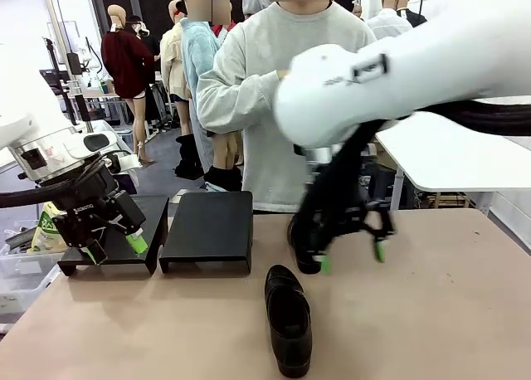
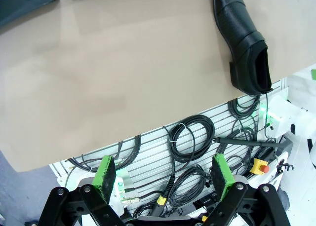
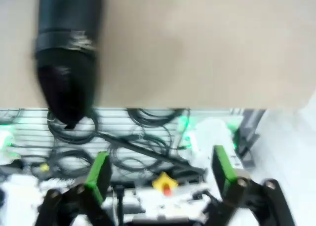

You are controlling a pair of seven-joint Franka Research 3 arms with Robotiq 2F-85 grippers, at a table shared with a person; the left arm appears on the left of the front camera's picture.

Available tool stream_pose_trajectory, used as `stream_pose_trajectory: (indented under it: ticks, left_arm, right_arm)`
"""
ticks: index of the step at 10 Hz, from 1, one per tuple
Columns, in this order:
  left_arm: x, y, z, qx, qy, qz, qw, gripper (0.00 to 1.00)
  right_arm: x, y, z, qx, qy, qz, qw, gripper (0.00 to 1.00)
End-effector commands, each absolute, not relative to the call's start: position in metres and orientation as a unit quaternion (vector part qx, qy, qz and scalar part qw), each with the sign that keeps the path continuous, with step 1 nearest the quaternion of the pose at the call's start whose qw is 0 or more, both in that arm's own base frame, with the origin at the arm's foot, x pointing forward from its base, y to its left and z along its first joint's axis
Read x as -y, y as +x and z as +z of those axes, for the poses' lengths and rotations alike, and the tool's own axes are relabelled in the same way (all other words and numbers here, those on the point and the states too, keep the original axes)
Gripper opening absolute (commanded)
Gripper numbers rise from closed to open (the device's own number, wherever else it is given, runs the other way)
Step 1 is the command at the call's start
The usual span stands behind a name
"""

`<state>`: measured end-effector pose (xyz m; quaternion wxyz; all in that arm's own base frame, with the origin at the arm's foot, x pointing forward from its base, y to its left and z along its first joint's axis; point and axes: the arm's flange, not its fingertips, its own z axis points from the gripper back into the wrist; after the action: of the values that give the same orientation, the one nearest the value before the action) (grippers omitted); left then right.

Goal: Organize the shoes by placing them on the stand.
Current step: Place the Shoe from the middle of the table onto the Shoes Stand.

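Fingers (image 2: 105, 172) apart and empty on left gripper (image 1: 116, 249) and right gripper (image 1: 351, 257); shoe (image 1: 288, 318) at six o'clock of bench (image 1: 431, 314) probably stiff, light, slick-glossy, best pinched across the heel collar.

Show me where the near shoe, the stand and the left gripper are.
shoe (image 1: 288, 320), front view, middle of its upper.
stand (image 1: 207, 221), front view, bare top of right panel.
left gripper (image 1: 116, 249), front view, midway between fingertips.
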<state>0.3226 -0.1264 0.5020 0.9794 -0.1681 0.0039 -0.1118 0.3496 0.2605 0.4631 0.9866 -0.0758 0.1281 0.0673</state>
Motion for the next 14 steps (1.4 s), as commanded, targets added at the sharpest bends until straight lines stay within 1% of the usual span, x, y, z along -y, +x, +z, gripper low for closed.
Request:
stream_pose_trajectory:
  ticks: [1,2,3,4,5,6,7,8,9,11,13,14]
  left_arm:
    - [0.127,0.322,0.503,-0.007,-0.166,-0.107,0.98,1.0]
    - [0.126,0.323,0.502,-0.004,-0.168,-0.112,0.979,1.0]
    - [0.148,0.303,0.502,-0.013,-0.161,-0.13,0.978,1.0]
    - [0.171,0.288,0.5,-0.019,-0.145,-0.124,0.981,1.0]
    - [0.194,0.28,0.498,-0.022,-0.149,-0.109,0.983,1.0]
    - [0.22,0.277,0.493,-0.003,-0.154,-0.082,0.985,1.0]
    - [0.243,0.276,0.489,0.001,-0.157,-0.066,0.985,1.0]
    - [0.267,0.275,0.484,-0.008,-0.156,-0.054,0.986,1.0]
    - [0.288,0.27,0.48,0.023,-0.139,-0.017,0.99,1.0]
    - [0.321,0.277,0.468,0.066,-0.107,0.022,0.992,1.0]
    - [0.35,0.284,0.451,0.088,-0.051,0.045,0.994,1.0]
    - [0.357,0.29,0.443,0.095,-0.047,0.04,0.994,1.0]
  right_arm:
    - [-0.185,0.362,0.438,-0.145,-0.098,0.086,0.981,1.0]
    - [-0.156,0.366,0.429,-0.141,-0.09,0.095,0.981,1.0]
    - [-0.137,0.367,0.421,-0.134,-0.083,0.097,0.983,1.0]
    - [-0.124,0.368,0.413,-0.13,-0.084,0.089,0.984,1.0]
    - [-0.115,0.37,0.407,-0.126,-0.079,0.078,0.986,1.0]
    - [-0.111,0.377,0.402,-0.136,-0.048,0.037,0.989,1.0]
    - [-0.114,0.374,0.411,-0.145,-0.08,0.078,0.983,1.0]
    - [-0.114,0.374,0.411,-0.145,-0.08,0.078,0.983,1.0]
    - [-0.114,0.374,0.411,-0.145,-0.08,0.078,0.983,1.0]
    - [-0.114,0.374,0.411,-0.145,-0.08,0.078,0.983,1.0]
    - [-0.114,0.374,0.411,-0.145,-0.08,0.078,0.983,1.0]
    - [-0.114,0.374,0.411,-0.145,-0.08,0.078,0.983,1.0]
